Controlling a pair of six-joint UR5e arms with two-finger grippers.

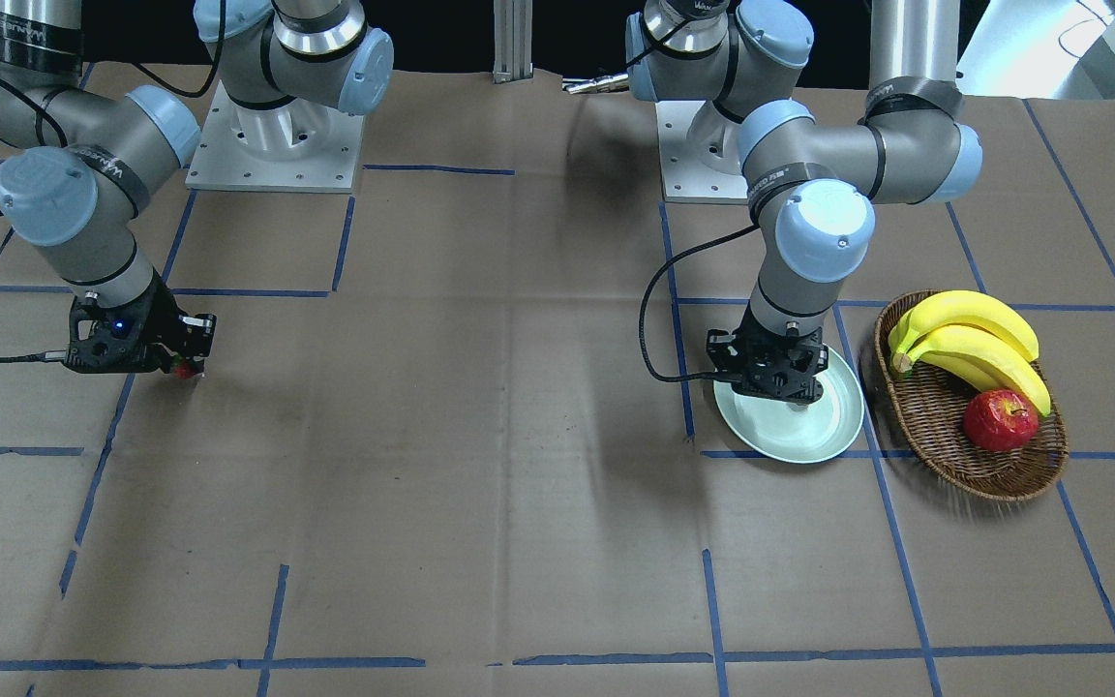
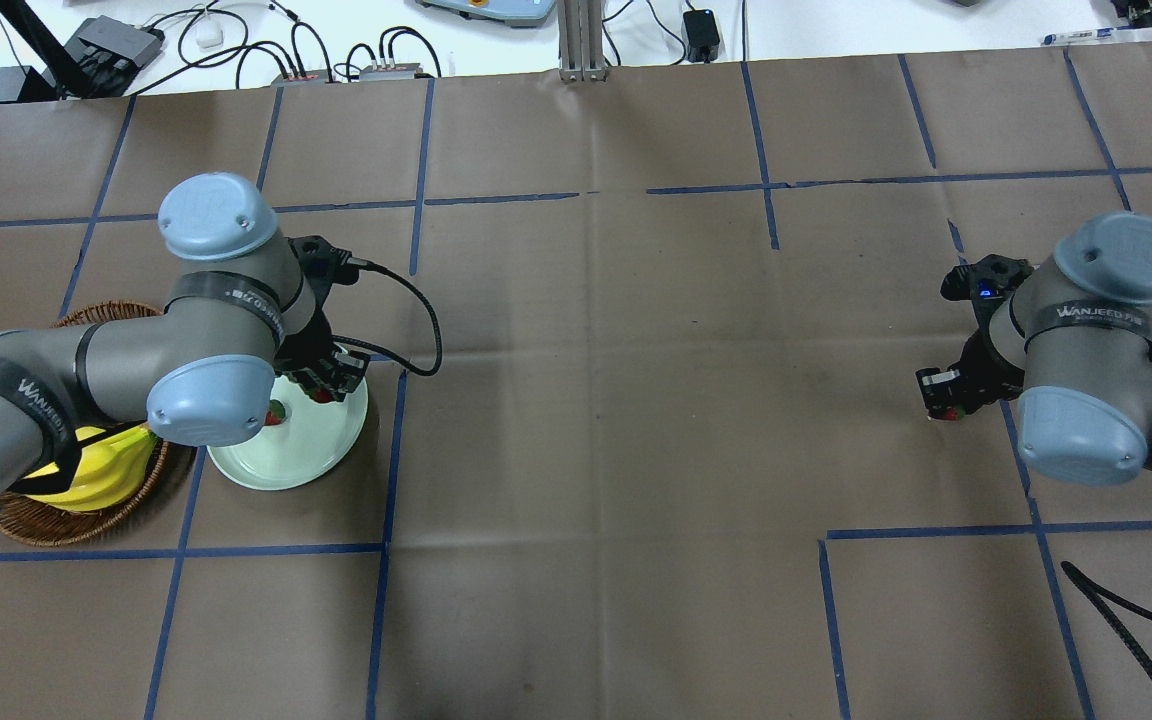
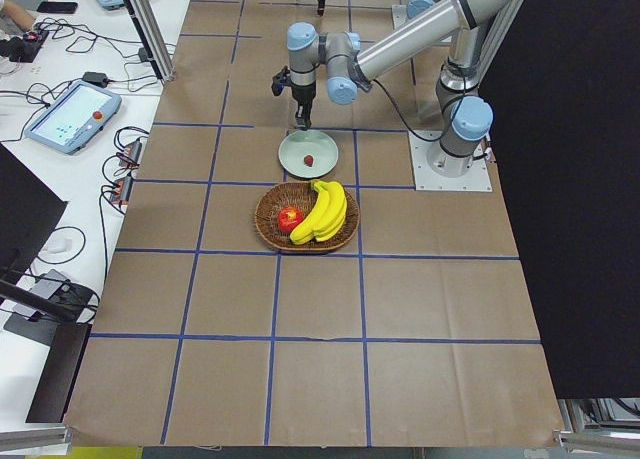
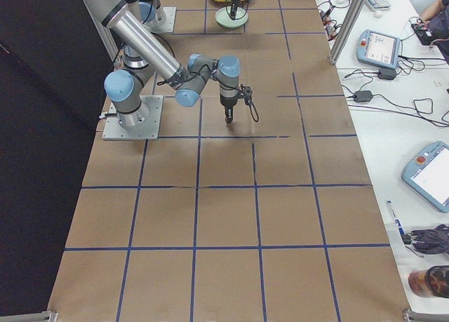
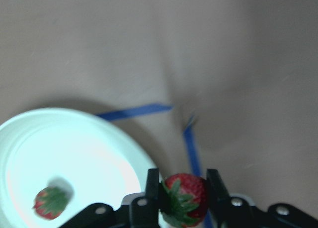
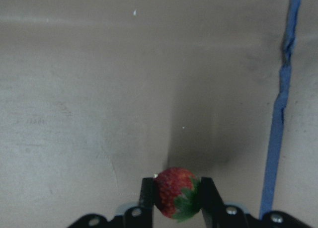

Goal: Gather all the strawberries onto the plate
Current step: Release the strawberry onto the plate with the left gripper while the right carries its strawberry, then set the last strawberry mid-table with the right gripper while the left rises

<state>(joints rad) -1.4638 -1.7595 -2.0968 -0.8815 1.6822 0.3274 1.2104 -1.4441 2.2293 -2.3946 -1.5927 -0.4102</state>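
My left gripper (image 5: 183,179) is shut on a red strawberry (image 5: 185,198) with a green cap. It holds it low over the rim of the pale mint-green plate (image 5: 74,148). A second strawberry (image 5: 51,202) lies in the plate and also shows in the overhead view (image 2: 276,412). My right gripper (image 6: 176,186) is shut on a third strawberry (image 6: 176,192), far from the plate and close over the brown table paper. I cannot tell whether it touches. The overhead view shows the left gripper (image 2: 326,385), the plate (image 2: 286,465) and the right gripper (image 2: 941,405).
An oval wicker basket (image 1: 945,436) stands beside the plate (image 1: 809,436) and holds yellow bananas (image 1: 974,339) and a large red apple (image 1: 1001,419). Blue tape lines cross the brown paper. The left wrist's black cable (image 2: 416,320) loops near the plate.
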